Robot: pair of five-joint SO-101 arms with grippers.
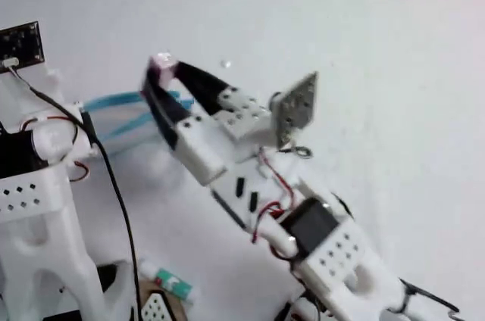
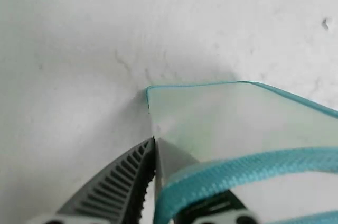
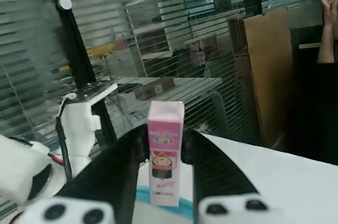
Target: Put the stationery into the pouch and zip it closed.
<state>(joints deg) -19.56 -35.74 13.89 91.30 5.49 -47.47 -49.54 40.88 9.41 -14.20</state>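
So, top-down camera first. My right gripper [image 1: 161, 73] is clamped on the pink eraser [image 1: 161, 61], out at the far end of the arm. The pouch [image 1: 121, 113] lies on the table [image 1: 379, 48] just below the fingertips. A green-and-white tube [image 1: 168, 278] lies well back from that gripper, down by the arm bases.

Left wrist camera: my left gripper [image 2: 155, 146] is pinched onto the near edge of the pouch [image 2: 222, 113]. The teal zip strip [image 2: 237, 168] runs right beside the jaws. The clear panel stretches away in front of the fingertips, over the table [image 2: 79, 34].

Right wrist camera: the eraser [image 3: 165, 152] stands upright in my right gripper [image 3: 165, 134], squeezed from both sides. A teal bit of the pouch [image 3: 142, 195] shows directly underneath it.

My read is that the step in hand is dropping the eraser in. To do it well I'd:
- have the left side hold the mouth open
- line the eraser up over the gap, not the zip strip
- go low, and only then let go, or it'll likely bounce off the plastic

I can't tell how wide the mouth gapes.

Count: one eraser, one pouch, one tube, two grippers.
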